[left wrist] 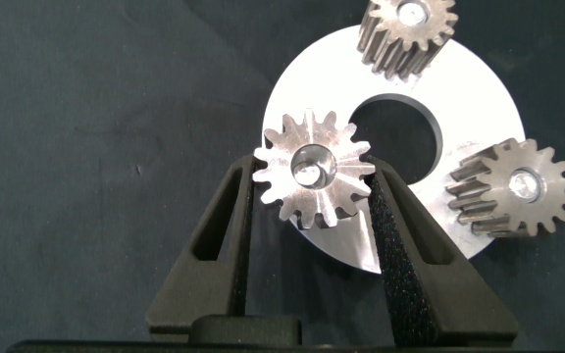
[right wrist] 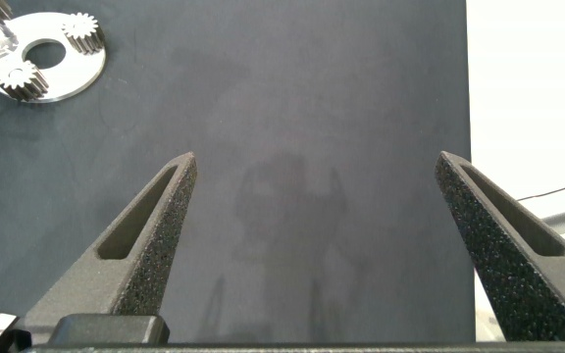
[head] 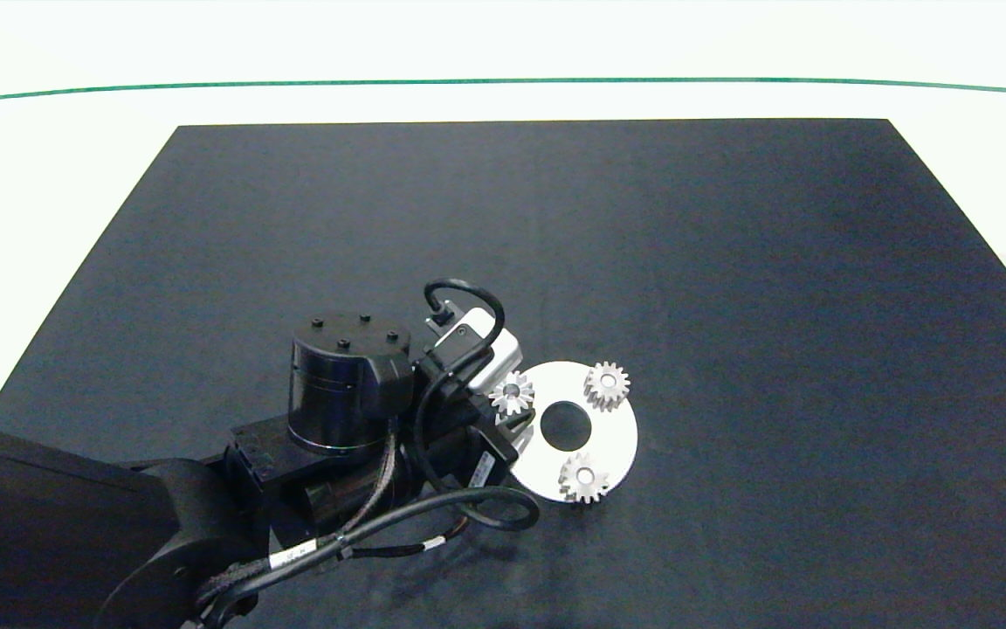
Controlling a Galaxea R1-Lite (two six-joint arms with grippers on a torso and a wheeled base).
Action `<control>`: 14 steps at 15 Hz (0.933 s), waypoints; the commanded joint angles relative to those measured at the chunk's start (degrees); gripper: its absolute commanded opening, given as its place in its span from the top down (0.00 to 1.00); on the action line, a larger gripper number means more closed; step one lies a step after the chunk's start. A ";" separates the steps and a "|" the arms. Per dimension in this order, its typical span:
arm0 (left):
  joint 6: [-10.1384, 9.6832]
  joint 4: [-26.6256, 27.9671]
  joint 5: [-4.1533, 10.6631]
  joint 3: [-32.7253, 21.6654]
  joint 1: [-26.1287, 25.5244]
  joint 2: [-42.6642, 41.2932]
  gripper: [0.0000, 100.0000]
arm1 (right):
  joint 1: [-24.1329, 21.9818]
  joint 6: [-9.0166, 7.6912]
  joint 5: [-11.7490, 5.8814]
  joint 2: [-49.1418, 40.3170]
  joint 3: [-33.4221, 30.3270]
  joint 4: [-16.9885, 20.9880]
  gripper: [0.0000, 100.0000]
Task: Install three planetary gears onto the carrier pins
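Left hand (left wrist: 314, 211) gripping third gear (left wrist: 313, 169) over disc (left wrist: 479, 93), two gears seated

Head overhead, left wrist low, right wrist high — disc (head: 612, 437) shared

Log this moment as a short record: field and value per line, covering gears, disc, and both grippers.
surface: dark mat
carrier disc: white disc with a central hole, flat on the mat
gears seated: two gears on pins
third gear: gear between the left gripper's fingers, over the disc's edge
left gripper: shut on the third gear
right gripper: open, over bare mat away from the disc
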 commanded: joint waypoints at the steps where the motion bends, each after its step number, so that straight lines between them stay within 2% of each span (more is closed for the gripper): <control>1: 0.03 -0.43 0.02 -0.36 0.03 0.80 0.93 | 0.00 -0.09 -0.09 0.08 -0.10 0.14 0.00; 14: 0.03 -0.60 -0.16 -0.36 0.65 1.50 0.93 | 0.00 -0.18 -0.09 -0.01 -0.27 0.32 0.00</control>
